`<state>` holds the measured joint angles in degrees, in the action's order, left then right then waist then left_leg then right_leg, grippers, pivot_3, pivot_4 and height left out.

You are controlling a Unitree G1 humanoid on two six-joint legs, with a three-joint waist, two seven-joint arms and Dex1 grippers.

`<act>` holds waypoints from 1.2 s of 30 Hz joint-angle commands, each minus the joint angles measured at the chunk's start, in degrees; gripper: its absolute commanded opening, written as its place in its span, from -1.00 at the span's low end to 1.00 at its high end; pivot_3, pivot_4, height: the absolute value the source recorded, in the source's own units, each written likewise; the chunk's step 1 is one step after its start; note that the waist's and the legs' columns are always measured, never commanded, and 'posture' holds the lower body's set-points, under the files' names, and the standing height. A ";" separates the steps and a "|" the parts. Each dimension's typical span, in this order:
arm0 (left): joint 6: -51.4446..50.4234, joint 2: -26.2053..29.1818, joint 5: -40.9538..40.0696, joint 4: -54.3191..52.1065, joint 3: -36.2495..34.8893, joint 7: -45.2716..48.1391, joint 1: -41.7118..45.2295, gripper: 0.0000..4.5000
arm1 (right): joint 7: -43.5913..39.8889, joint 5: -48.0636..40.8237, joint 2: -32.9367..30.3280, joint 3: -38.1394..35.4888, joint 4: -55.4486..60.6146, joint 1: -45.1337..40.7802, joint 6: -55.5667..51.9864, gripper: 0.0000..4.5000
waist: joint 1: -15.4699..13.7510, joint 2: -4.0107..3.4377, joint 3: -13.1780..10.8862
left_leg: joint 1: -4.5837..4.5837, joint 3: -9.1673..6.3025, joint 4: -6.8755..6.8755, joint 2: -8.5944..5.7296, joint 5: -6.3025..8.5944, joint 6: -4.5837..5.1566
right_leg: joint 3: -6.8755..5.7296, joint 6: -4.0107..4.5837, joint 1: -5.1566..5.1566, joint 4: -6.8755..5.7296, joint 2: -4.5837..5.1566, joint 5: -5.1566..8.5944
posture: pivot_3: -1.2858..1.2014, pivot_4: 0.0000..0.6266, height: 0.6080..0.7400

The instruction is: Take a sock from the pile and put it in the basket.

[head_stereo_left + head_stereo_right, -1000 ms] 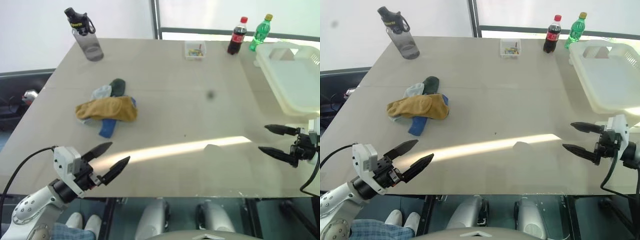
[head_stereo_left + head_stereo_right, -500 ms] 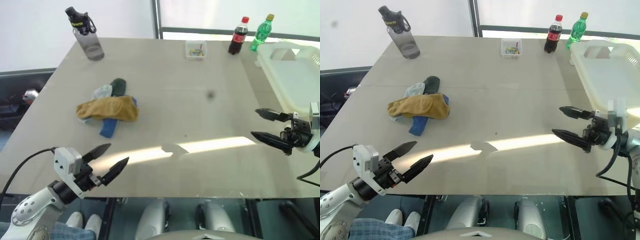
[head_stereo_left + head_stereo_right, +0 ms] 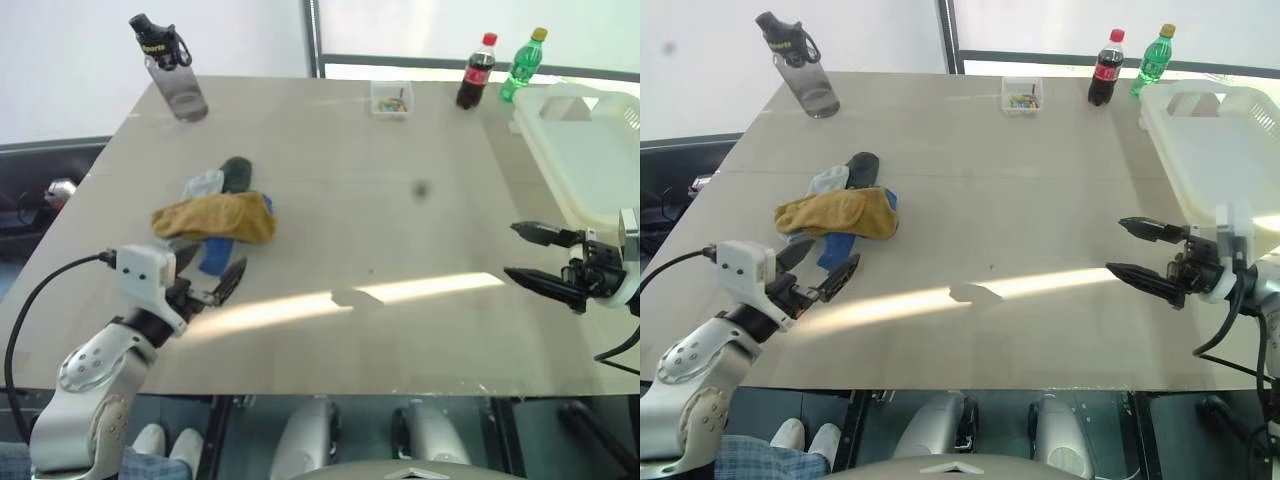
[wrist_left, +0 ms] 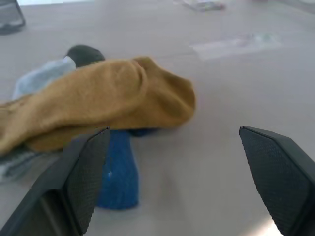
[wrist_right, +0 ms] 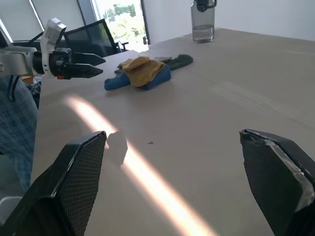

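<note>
Basket (image 3: 590, 150): pale cream, rectangular, slotted sides; stood at the right edge of the surface (image 3: 400, 230); nothing could be made out inside it.
Small clear box (image 3: 390, 100): at the far edge; held small coloured bits, too small to tell.
Grey bottle (image 3: 172, 72): dark cap and loop, far left corner, upright.
Cola bottle (image 3: 474, 72) and green bottle (image 3: 521, 66): upright, side by side, just beside the basket's far corner.
Pile (image 3: 215, 215): left half of the surface; mustard sock on top, blue, light grey and dark green beneath.
Left pincer (image 3: 205, 283): fingers spread wide, empty, just short of the blue sock's near end.
Right pincer (image 3: 545, 256): fingers spread wide, empty, near the basket's near end.
</note>
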<state>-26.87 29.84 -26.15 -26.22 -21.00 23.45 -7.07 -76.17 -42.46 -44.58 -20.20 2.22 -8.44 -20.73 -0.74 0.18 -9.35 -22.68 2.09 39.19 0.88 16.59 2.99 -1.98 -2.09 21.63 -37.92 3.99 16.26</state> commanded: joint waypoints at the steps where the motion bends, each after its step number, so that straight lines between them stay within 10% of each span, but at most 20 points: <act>1: 1.81 -0.39 3.74 3.21 1.72 -2.71 4.00 1.00 | -0.87 0.04 -0.81 -0.58 0.49 -1.04 1.19 0.99 | -0.03 0.01 0.00 | 0.00 0.00 0.00 0.00 0.00 0.01 | -0.01 0.00 0.00 -0.02 -0.02 0.00 | 0.03 -0.52 1.00; 21: 8.47 -1.99 10.66 17.38 5.89 -2.92 15.81 1.00 | 0.18 1.55 -0.37 -1.55 0.71 1.93 3.75 0.99 | -0.07 0.03 -0.01 | -0.04 0.00 0.03 -0.05 -0.01 -0.01 | -0.01 -0.03 0.01 -0.03 -0.02 -0.01 | 0.03 -0.52 1.00; 32: 11.56 -2.07 13.36 19.53 6.89 -2.68 16.70 -0.96 | 0.50 1.63 -0.70 -1.63 0.60 2.38 4.01 1.00 | -0.06 0.03 -0.01 | -0.03 0.00 0.04 -0.06 -0.01 -0.01 | -0.02 -0.03 0.00 -0.03 -0.01 -0.01 | 0.03 -0.52 1.00; 36: 12.24 -2.25 13.79 19.36 6.75 -2.92 16.47 -0.96 | 0.44 1.88 -0.60 -1.28 0.19 2.07 4.27 1.00 | -0.09 0.03 -0.01 | -0.03 0.00 0.03 -0.06 -0.01 -0.01 | -0.01 -0.03 0.01 -0.03 0.00 -0.01 | 0.03 -0.52 1.00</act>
<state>-16.19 27.29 -12.57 -5.99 -13.46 20.81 8.83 -75.79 -40.50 -44.55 -20.21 1.72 -6.04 -17.31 -0.83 0.21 -9.36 -22.72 2.09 39.22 0.82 16.57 2.97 -1.99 -2.12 21.64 -37.95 3.99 16.25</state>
